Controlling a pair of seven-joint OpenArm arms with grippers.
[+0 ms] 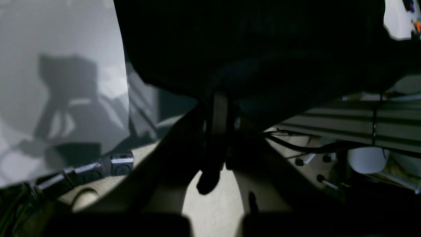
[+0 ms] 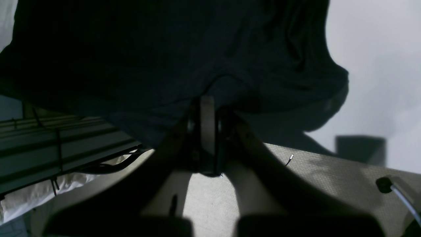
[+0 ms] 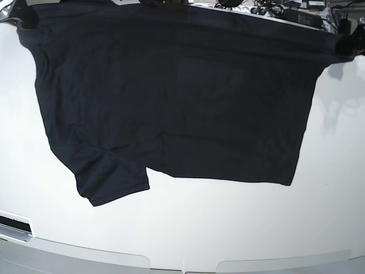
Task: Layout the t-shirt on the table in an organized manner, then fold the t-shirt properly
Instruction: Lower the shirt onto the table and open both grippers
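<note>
Each hand, left [image 1: 215, 108] and right [image 2: 208, 108], pinches the t-shirt's [image 3: 171, 97] far edge; bare table [image 3: 228, 222] nearside.

Grey ribbed aluminium rail [image 1: 355, 123] ran across the right of the left wrist view, a thin black tie strapped round it. Black cables [image 1: 296, 143] trailed beneath. A white rounded object [image 1: 366, 159] sat under the rail, blurred. Same kind of rail [image 2: 59, 144] appeared at the left of the right wrist view. Dark clutter of cables and gear [image 3: 274, 8] lay along the far edge in the base view.
</note>
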